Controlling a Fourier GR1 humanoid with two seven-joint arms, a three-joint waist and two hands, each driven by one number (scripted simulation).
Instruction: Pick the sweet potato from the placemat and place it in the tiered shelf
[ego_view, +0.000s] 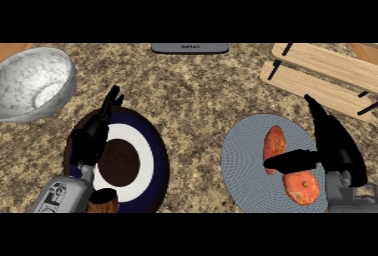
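Status: early stage. Sweet potato lying on the grey placemat, not lifted. Right hand beside it, thumb across it, fingers straight and pointing up the view; still open, not yet closing round it.

Outstanding: lift, carry, set down in the wooden shelf, upper right, well apart from the placemat.

Left hand: relaxed, holding nothing, over a dark blue plate.

Surface: speckled brown stone counter. Also present: pale bowl, upper left; grey object at the far edge, unidentified.
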